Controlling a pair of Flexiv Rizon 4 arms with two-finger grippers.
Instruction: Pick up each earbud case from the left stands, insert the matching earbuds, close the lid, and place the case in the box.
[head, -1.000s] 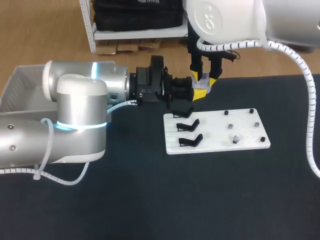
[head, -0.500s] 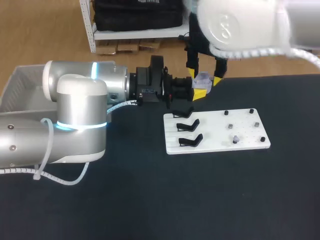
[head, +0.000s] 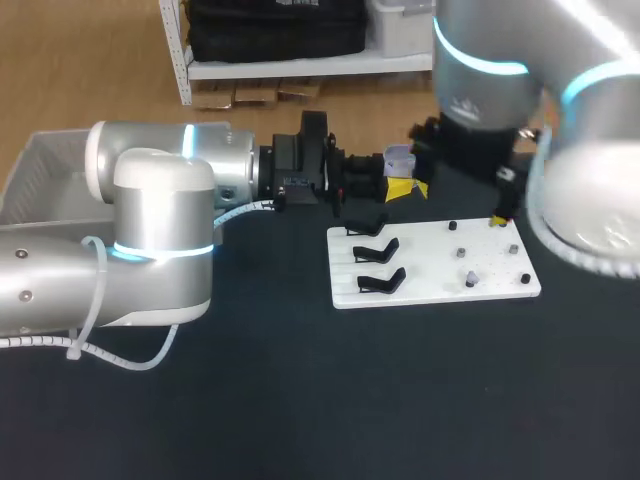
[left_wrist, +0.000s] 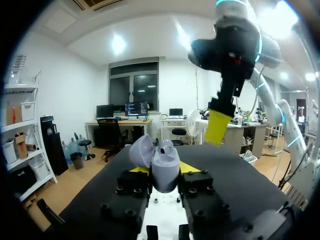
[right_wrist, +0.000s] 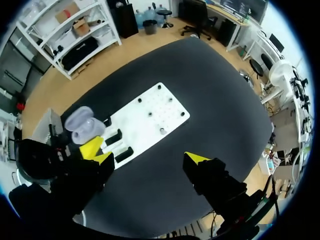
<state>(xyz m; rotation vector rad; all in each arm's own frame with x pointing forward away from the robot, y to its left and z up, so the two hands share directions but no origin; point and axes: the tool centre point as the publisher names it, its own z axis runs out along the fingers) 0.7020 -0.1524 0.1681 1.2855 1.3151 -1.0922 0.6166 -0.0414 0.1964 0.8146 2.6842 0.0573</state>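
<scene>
Jaws on the left arm (head: 150, 200) clamp a lavender earbud case (left_wrist: 165, 162) by its base, lid open, above the dark surface (head: 300, 400) near the white stand board (head: 440, 260). High over that board, the right arm (head: 490, 100) holds its jaws spread wide with nothing between them.

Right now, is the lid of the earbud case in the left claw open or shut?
Open: the lid stands swung back from the earbud case held in the left claw, both halves showing.

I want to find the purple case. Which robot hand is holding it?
The left hand: it grips the open purple earbud case from both sides. The right hand is open and holds nothing.
</scene>
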